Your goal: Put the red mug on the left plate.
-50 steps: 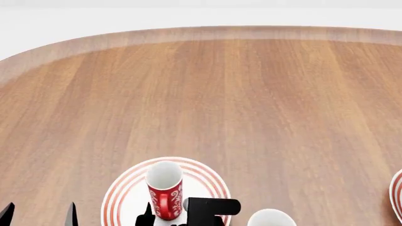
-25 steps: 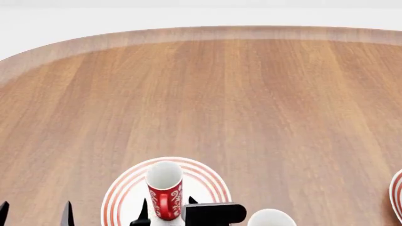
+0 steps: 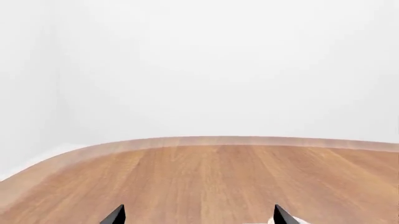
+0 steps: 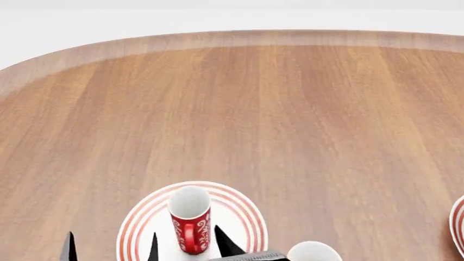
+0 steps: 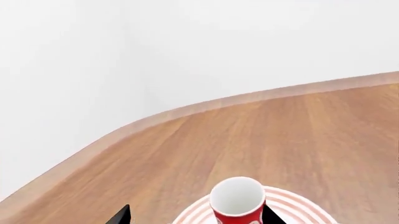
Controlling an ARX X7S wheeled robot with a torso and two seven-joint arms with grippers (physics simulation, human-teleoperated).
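mug [image 4: 190, 218] stands upright on the left plate [image 4: 243, 209], mouth up, long axis vertical, white inside showing; handle faces the robot in head view. it sits a bit toward the near-left part of the plate, red rings visible round it on the far and right sides.

vs 0.5 s ago: mug and plate same spot, no shift. r gripper [image 4: 187, 247] body, a black block low by the mug before, has dropped nearly out of head view; only two dark fingertips [image 4: 223, 243] show now, one each side of the mug's base, jaws apart, not touching it as far as i can tell. r wrist view agrees: tips spread wide w/ the mug [image 5: 238, 200] between them, plate [image 5: 299, 205] under it.

l gripper [image 3: 198, 215] tips moved left in head view, now just left of the plate edge; jaws apart, nothing between them but table [image 3: 212, 182].

white mug [image 4: 313, 252] rim shows near the plate's right edge. 2nd plate [image 4: 458, 220] clipped at far right.
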